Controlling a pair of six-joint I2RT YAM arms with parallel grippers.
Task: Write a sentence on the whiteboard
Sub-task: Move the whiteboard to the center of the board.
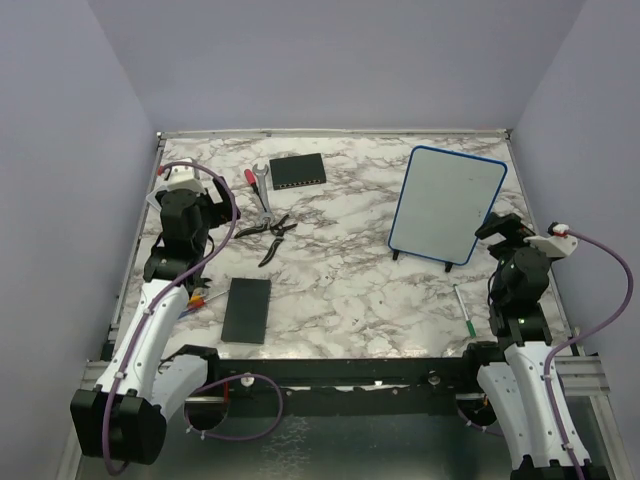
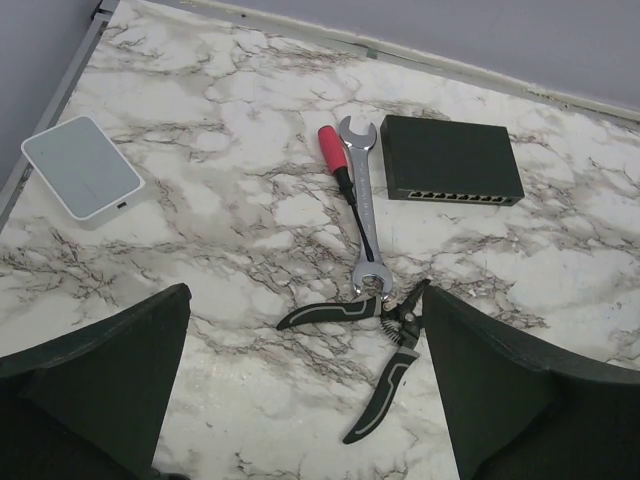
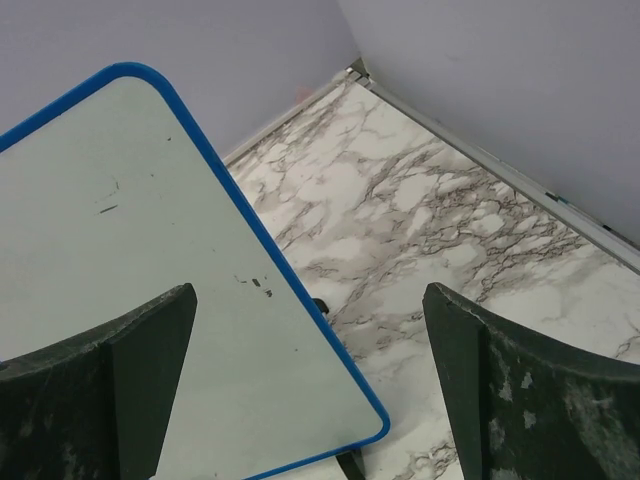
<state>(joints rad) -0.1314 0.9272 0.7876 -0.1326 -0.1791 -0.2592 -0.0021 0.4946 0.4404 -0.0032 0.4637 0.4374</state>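
The whiteboard [image 1: 447, 205] stands upright on black feet at the back right, blue frame, white face blank apart from a few small dark specks; no green sentence shows on it. Its right side fills the left half of the right wrist view [image 3: 180, 300]. A green-capped marker [image 1: 463, 311] lies on the table in front of the board, left of the right arm. My right gripper [image 1: 497, 226] is open and empty just right of the board, its jaws [image 3: 310, 400] pointing nearly level. My left gripper [image 1: 205, 195] is open and empty at the left, above bare table [image 2: 300, 400].
Pliers [image 1: 272, 230], a wrench [image 1: 262, 185] and a red-handled screwdriver [image 1: 251, 178] lie at the back left. A black network switch [image 1: 298, 171] sits just right of the wrench. A flat black slab [image 1: 247, 309] lies near the front. A small white box [image 2: 82, 166] sits by the left edge.
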